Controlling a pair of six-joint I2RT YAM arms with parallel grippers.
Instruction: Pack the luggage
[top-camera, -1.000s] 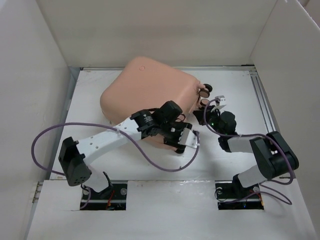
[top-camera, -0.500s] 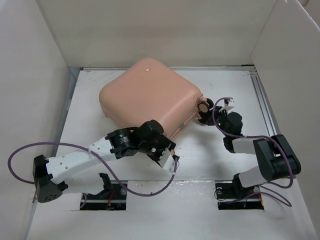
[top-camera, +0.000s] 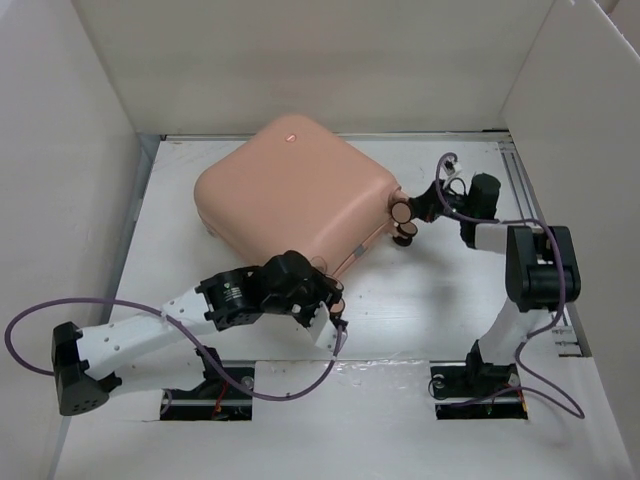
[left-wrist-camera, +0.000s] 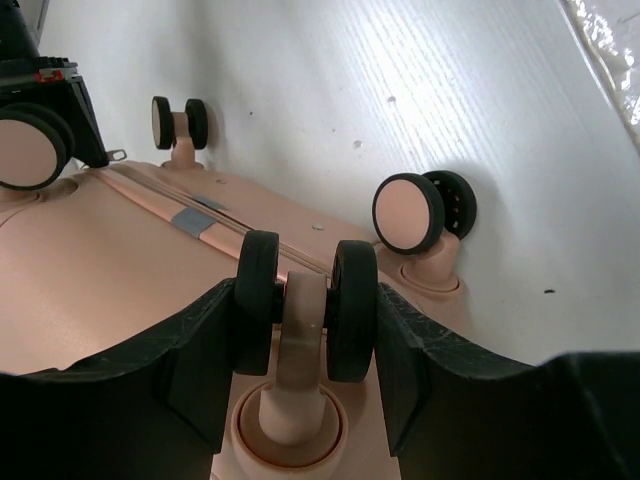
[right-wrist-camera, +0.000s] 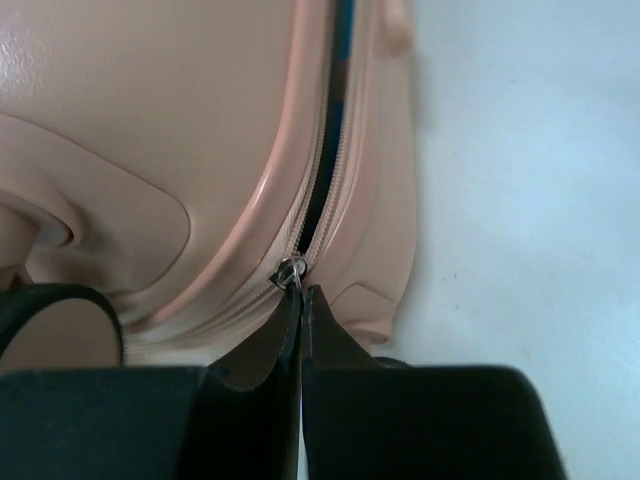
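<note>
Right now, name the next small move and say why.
Probably the right gripper should draw the zipper pull along the seam: it is shut on the pull, the seam beyond gapes open, and the left gripper clamps a wheel, steadying the luggage.

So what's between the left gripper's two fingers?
A wheel of the luggage, gripped by the left gripper, as the left wrist view shows. The right gripper pinches the zipper pull.

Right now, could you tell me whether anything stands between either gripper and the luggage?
Nothing visible does: the left gripper clamps a wheel of the luggage, and the right gripper is shut on its zipper pull.
</note>
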